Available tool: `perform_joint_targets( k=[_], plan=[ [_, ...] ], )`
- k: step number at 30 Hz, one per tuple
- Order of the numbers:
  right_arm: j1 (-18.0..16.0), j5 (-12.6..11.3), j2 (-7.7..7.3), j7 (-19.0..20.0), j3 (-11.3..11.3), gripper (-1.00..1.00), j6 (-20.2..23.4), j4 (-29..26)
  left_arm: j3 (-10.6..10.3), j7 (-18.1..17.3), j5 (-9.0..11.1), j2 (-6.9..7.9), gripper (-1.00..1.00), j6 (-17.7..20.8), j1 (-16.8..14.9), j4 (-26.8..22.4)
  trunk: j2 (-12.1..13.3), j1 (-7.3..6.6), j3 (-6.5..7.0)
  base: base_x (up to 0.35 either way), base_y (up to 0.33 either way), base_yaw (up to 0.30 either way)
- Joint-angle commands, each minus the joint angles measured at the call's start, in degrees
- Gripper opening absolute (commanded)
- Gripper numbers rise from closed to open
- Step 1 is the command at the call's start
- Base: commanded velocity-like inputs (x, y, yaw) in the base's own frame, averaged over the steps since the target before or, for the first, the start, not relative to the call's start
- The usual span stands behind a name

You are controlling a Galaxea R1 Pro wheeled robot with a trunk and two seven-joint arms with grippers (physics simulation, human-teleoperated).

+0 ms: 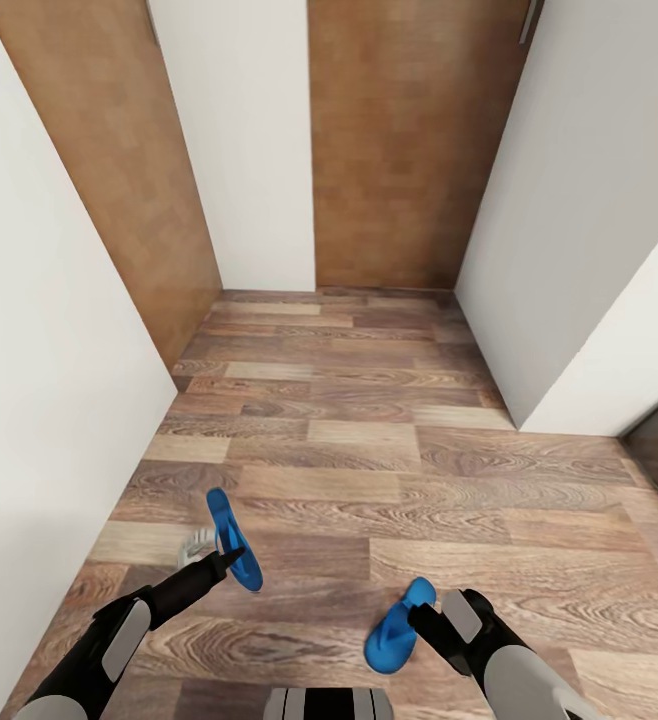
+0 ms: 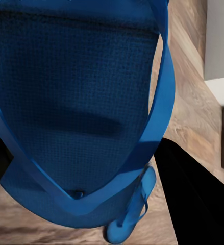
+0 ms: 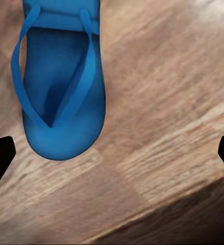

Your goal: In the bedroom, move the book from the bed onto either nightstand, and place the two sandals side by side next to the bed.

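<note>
Left gripper [image 1: 231,557] grasping one sandal [image 1: 233,538] above floor [image 1: 389,440]; we see right gripper [image 3: 112,153] spread wide, released, other sandal [image 1: 397,625] lying near right. We judge hold across sandal's width may slip while driving.

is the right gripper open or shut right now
Open. In the right wrist view the two fingertips sit far apart at opposite edges, with bare floor between them and the sandal ungripped.
</note>
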Motion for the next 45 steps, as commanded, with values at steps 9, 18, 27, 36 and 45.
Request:
perform_joint_targets(
  k=[9, 18, 27, 36, 45],
  plan=[
    [0.0, -0.6, 0.03, -0.5, 0.0, 1.00, 0.2, -0.2, 0.1, -0.2, 0.4, -0.01, -1.00, 0.5, 0.0, 0.0, 0.0, 0.01, -0.04, 0.059, 0.037, 0.000],
    [0.0, -0.6, 0.03, -0.5, 0.0, 1.00, 0.3, -0.2, 0.1, -0.2, 0.4, 0.00, -1.00, 0.5, 0.0, 0.0, 0.0, 0.01, -0.04, 0.156, 0.120, 0.000],
    [0.0, -0.6, 0.03, -0.5, 0.0, 1.00, 0.3, -0.2, 0.1, -0.2, 0.4, 0.00, -1.00, 0.5, 0.0, 0.0, 0.0, 0.01, -0.04, 0.020, 0.035, 0.000],
    [0.0, -0.6, 0.03, -0.5, 0.0, 1.00, 0.3, -0.1, 0.2, -0.3, 0.4, -0.01, -1.00, 0.5, 0.0, 0.0, 0.0, 0.01, -0.04, 0.053, 0.117, 0.000],
    [0.0, -0.6, 0.03, -0.5, 0.0, 1.00, 0.3, -0.1, 0.2, -0.5, 0.5, 0.00, -1.00, 0.5, 0.0, 0.0, 0.0, 0.01, -0.04, 0.003, 0.007, 0.000]
  ],
)
